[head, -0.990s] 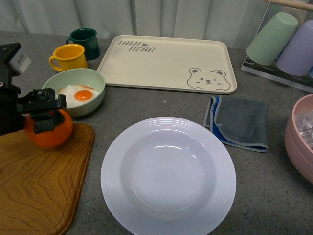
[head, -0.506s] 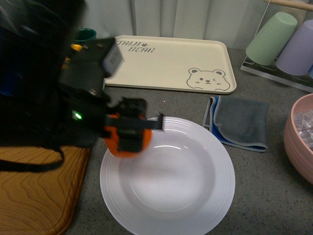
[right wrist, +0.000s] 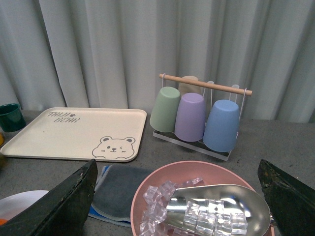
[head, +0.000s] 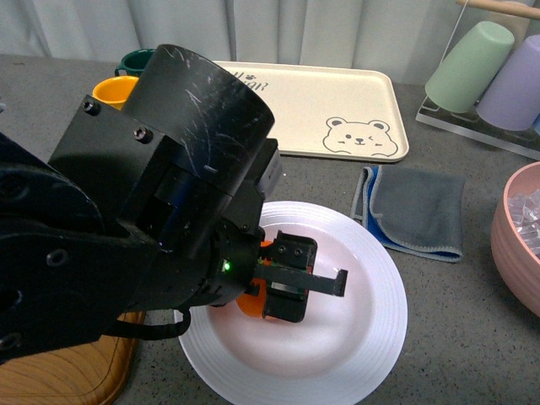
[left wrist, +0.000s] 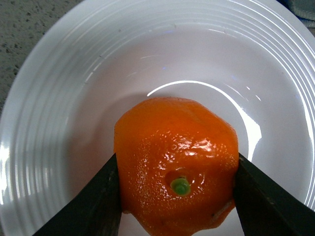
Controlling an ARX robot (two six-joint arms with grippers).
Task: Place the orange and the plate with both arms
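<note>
Here left end effector clamps orange — over plate centre

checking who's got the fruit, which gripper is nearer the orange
Left. The left gripper is shut on the orange, holding it over the white plate. The right gripper is open and apart from it, facing the pink bowl of ice.

White plate, concentric ridged rim; orange bright orange (green stem spot); cream tray.
</note>
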